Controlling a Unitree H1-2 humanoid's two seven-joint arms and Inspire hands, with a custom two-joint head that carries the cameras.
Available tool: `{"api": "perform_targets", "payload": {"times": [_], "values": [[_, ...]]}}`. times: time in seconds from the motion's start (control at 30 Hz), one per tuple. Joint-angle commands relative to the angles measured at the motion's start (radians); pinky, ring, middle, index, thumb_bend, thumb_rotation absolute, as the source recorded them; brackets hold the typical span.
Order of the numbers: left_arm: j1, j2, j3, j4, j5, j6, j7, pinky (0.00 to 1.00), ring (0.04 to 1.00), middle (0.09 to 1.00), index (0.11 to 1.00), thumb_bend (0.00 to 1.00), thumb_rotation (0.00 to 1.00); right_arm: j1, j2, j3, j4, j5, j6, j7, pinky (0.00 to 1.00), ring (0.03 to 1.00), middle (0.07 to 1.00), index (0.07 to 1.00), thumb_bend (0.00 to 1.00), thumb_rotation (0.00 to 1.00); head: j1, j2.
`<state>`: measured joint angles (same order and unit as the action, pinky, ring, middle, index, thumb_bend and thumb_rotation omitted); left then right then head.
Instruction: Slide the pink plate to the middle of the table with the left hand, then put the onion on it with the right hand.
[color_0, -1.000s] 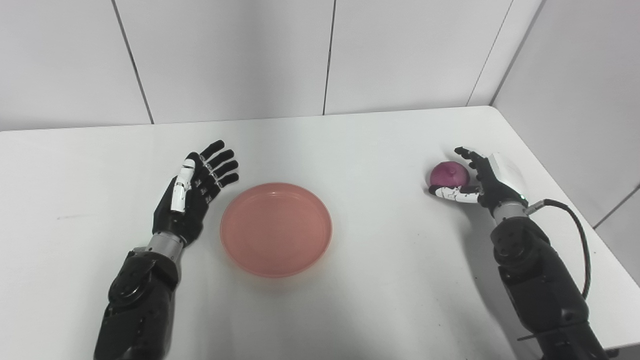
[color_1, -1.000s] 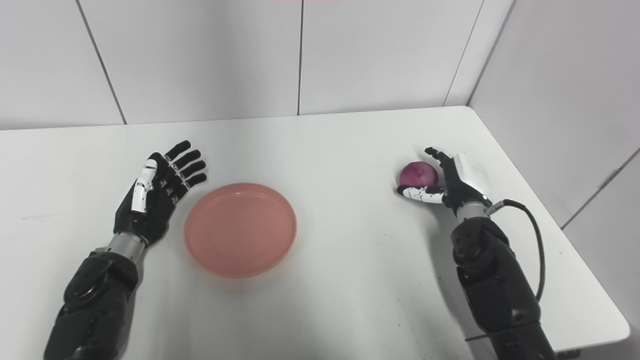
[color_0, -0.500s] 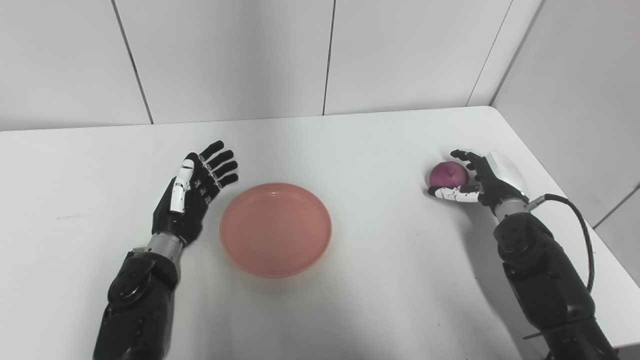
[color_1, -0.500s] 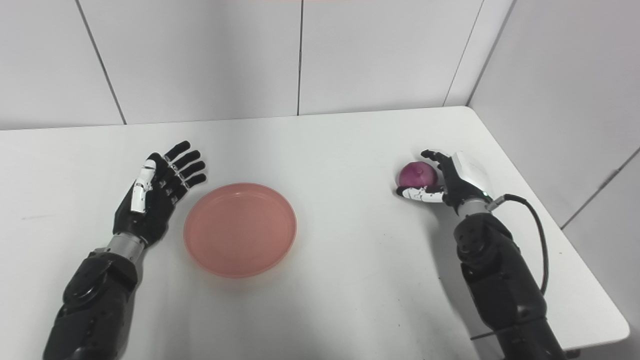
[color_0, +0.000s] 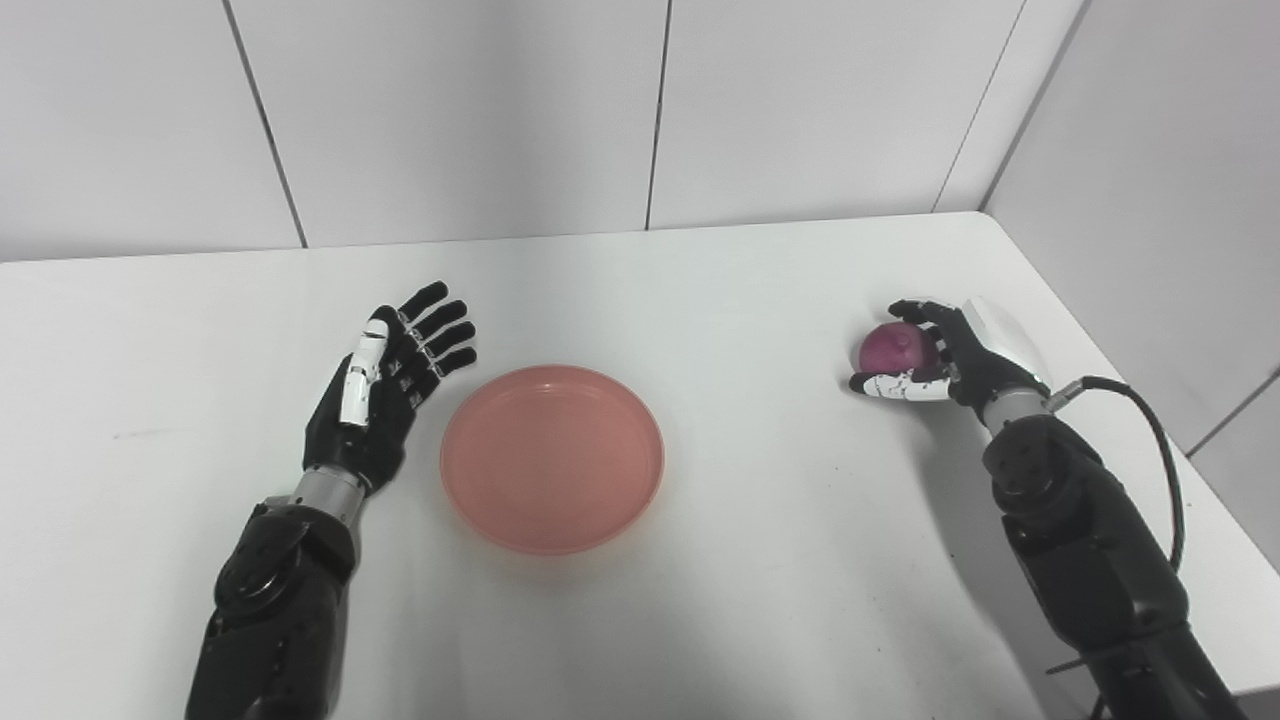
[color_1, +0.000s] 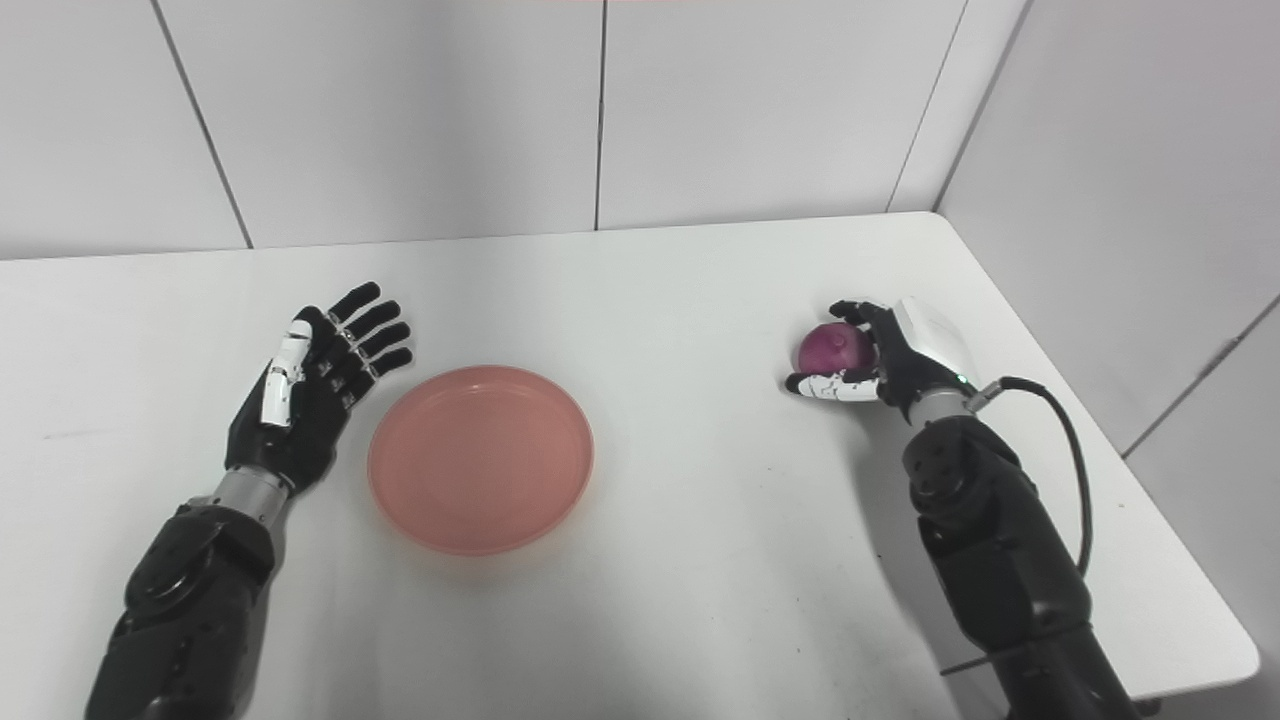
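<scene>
Near the middle of the white table (color_0: 760, 600) lay the pink plate (color_0: 552, 458), flat, upright, nothing on it. Rim round and shallow, bottom bare.

Left hand (color_0: 385, 385) sat just beside the plate's left edge, not touching it as far as could be seen. Palm turned toward the plate, fingers (color_0: 440, 330) straight and spread, pointing away from the robot and slightly right. Held nothing. White thumb lay along the palm's near side. Left forearm ran in from the bottom edge, dark, wrist band of metal showing.

Right hand (color_1: 885, 355) was well apart from the plate, out toward the table's right edge. It was wrapped on the onion (color_1: 836, 348): dark fingers curled over the top and far side, white thumb under the near side. The onion, purple-red and round, showed between them. Whether it rested on the table or was lifted clear could not be told; a faint shadow sat directly beneath the hand. White back cover of the hand faced up and right. A black cable (color_1: 1070, 470) looped out from the right wrist and down along the forearm.

Grey panelled walls (color_0: 450, 110) stood behind and to the right of the table.
</scene>
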<state>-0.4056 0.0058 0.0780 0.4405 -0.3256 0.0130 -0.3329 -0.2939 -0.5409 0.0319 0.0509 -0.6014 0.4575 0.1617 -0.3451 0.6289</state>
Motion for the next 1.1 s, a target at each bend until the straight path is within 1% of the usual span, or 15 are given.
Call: {"api": "perform_targets", "payload": {"times": [0.0,0.33,0.43,0.5,0.6,0.7,0.73,0.77,0.8,0.83,0.87,0.93,1.07], "values": [[0.016,0.007,-0.002,0.008,0.006,0.011,0.008,0.78,0.811,0.813,0.797,0.39,0.97,-0.038,-0.027,-0.006,-0.019,0.0,-0.002,-0.006,0.68,0.773,0.812,0.808,1.0,0.34,0.001,-0.001],[0.018,0.007,-0.002,0.008,0.006,0.011,0.008,0.78,0.81,0.811,0.794,0.39,0.97,-0.039,-0.028,-0.007,-0.014,0.006,0.005,0.004,0.67,0.778,0.818,0.805,0.95,0.31,-0.001,0.0],[0.019,0.006,-0.001,0.006,0.005,0.01,0.007,0.78,0.806,0.809,0.793,0.39,0.97,-0.038,-0.027,-0.013,-0.012,0.015,-0.004,-0.008,0.67,0.757,0.799,0.791,0.92,0.26,-0.001,0.0],[0.021,0.005,-0.001,0.002,0.004,0.015,0.009,0.78,0.807,0.811,0.794,0.39,0.96,-0.035,-0.029,-0.014,-0.013,0.016,-0.016,-0.017,0.63,0.713,0.757,0.751,0.89,0.22,-0.001,0.001],[0.021,0.004,-0.001,0.001,0.004,0.018,0.01,0.78,0.809,0.812,0.795,0.39,0.96,-0.035,-0.031,-0.015,-0.012,0.01,-0.02,-0.032,0.61,0.68,0.724,0.71,0.88,0.17,-0.001,0.001],[0.022,0.005,-0.003,-0.001,0.007,0.018,0.013,0.78,0.81,0.812,0.794,0.4,0.96,-0.038,-0.029,-0.021,-0.002,0.017,-0.032,-0.053,0.57,0.625,0.668,0.655,0.86,0.09,-0.001,0.002],[0.023,0.005,-0.003,0.0,0.007,0.016,0.012,0.78,0.811,0.814,0.796,0.39,0.96,-0.038,-0.027,-0.024,-0.001,0.023,-0.038,-0.06,0.53,0.584,0.629,0.615,0.86,0.04,0.0,0.002],[0.023,0.004,-0.002,-0.002,0.006,0.017,0.013,0.78,0.809,0.813,0.796,0.39,0.96,-0.039,-0.025,-0.026,-0.001,0.025,-0.038,-0.067,0.52,0.564,0.609,0.593,0.86,0.02,0.0,0.002],[0.024,0.004,-0.002,-0.004,0.005,0.019,0.013,0.78,0.809,0.813,0.795,0.39,0.96,-0.039,-0.024,-0.028,-0.002,0.028,-0.044,-0.077,0.51,0.561,0.607,0.59,0.86,0.02,-0.001,0.003],[0.024,0.004,-0.002,-0.003,0.004,0.018,0.011,0.78,0.809,0.813,0.796,0.39,0.96,-0.039,-0.024,-0.028,-0.002,0.029,-0.05,-0.085,0.5,0.549,0.595,0.541,0.69,0.07,-0.001,0.003],[0.023,0.005,-0.002,-0.001,0.002,0.015,0.008,0.78,0.809,0.814,0.797,0.39,0.97,-0.039,-0.025,-0.027,0.0,0.03,-0.053,-0.091,0.5,0.539,0.584,0.51,0.59,0.11,-0.001,0.003],[0.022,0.006,-0.001,0.004,0.001,0.013,0.007,0.78,0.81,0.814,0.798,0.39,0.97,-0.041,-0.025,-0.026,0.005,0.033,-0.059,-0.102,0.5,0.533,0.578,0.494,0.54,0.12,-0.001,0.003],[0.022,0.006,-0.001,0.003,0.004,0.017,0.013,0.78,0.81,0.813,0.797,0.39,0.96,-0.041,-0.025,-0.025,0.01,0.034,-0.076,-0.119,0.48,0.519,0.565,0.488,0.52,0.13,-0.001,0.002]]}}
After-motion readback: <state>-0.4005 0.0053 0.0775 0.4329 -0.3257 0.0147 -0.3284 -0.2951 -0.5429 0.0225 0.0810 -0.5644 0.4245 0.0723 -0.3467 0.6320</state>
